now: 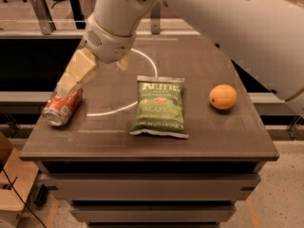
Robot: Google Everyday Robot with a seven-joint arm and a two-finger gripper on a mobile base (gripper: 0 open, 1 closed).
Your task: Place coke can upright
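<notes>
The coke can [61,107] is red with a silver end and lies on its side near the left edge of the dark table [204,141]. My gripper [93,78] hangs from the white arm just above and to the right of the can. It is open and empty. One cream finger [76,74] reaches down to the can's upper end and covers part of it. The other finger [122,62] shows only as a short stub under the wrist.
A green chip bag [159,107] lies flat in the middle of the table. A round orange fruit [223,97] sits at the right. A white circle line [151,61] is marked on the tabletop. A cardboard box [12,184] stands on the floor at the left.
</notes>
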